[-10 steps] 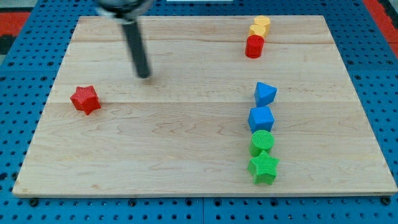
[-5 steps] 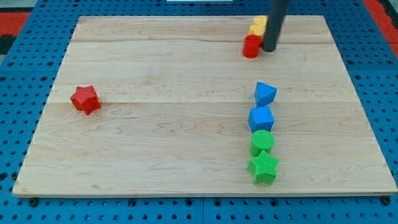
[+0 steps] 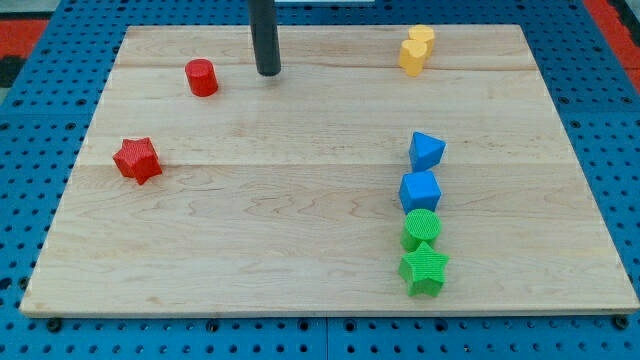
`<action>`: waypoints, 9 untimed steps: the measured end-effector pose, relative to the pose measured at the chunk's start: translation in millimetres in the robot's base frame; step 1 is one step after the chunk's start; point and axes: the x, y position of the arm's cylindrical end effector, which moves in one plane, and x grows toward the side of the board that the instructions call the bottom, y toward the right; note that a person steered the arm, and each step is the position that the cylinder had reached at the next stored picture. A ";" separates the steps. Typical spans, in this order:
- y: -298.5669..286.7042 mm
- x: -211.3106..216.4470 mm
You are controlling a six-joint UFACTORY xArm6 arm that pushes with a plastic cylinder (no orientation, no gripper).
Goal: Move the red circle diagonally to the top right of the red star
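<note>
Camera view: the wooden tabletop (image 3: 300, 240) is lying on a blue perforated base (image 3: 40, 330), and the red star (image 3: 136, 160) is serving here as the landmark for all positions. The red star is sitting near the tabletop's edge at the view's left. The red circle (image 3: 202, 77) is standing above and to the right of the red star, apart from it and not touching it. The dark rod is descending from the view's top, and my tip (image 3: 268, 73) is resting on the tabletop to the right of the red circle, separated from it by a visible gap, and farther up and right of the red star. The end effector is a plain rod without jaws, so it is neither opening nor closing and is holding nothing. Far to the right of the red star and higher, two yellow blocks (image 3: 415, 48) are touching each other near the tabletop's top edge; their shapes cannot be determined. Far to the right of the red star, a column of four blocks is running downward: a blue block (image 3: 427, 151) roughly level with the star, a blue cube (image 3: 420, 190), a green circle (image 3: 422, 227) and a green star (image 3: 424, 268), each touching or nearly touching the next.
</note>
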 end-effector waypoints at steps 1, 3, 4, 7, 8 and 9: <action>-95.0 40.0; -172.3 19.4; -230.9 41.4; -140.5 69.3; -122.3 64.1; -87.1 57.6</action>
